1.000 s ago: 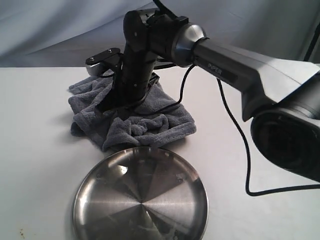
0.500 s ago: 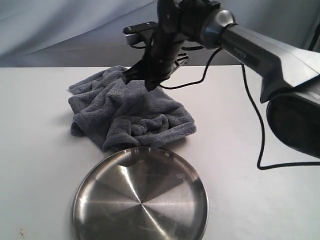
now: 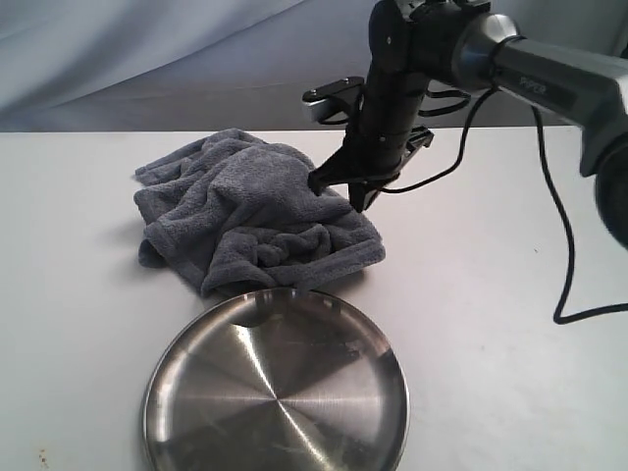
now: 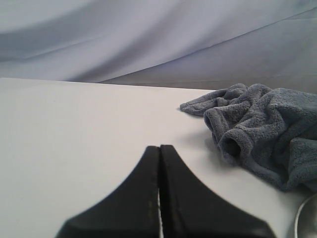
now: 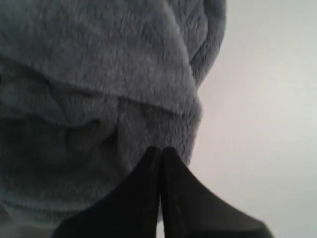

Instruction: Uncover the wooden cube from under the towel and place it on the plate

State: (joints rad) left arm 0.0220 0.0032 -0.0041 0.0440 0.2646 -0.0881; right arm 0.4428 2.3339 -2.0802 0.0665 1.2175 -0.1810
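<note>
The dark grey towel [image 3: 245, 211] lies bunched in a heap on the white table, just behind the shiny steel plate [image 3: 275, 388]. The wooden cube is hidden from every view. My right gripper [image 3: 336, 192] hangs at the towel's right edge, shut, with nothing between its fingers. In the right wrist view the closed right gripper [image 5: 159, 149] points at the towel [image 5: 99, 84] close below. My left gripper [image 4: 159, 148] is shut and empty, low over bare table, with the towel [image 4: 262, 129] off to one side. A sliver of the plate [image 4: 308, 222] shows there.
The right arm's black cable [image 3: 554, 226] loops down onto the table at the right. A pale blue-grey cloth backdrop [image 3: 147, 59] rises behind the table's far edge. The plate holds nothing.
The right arm has swung from over the towel's middle across to its right edge. The towel has barely shifted and the plate has not moved.
</note>
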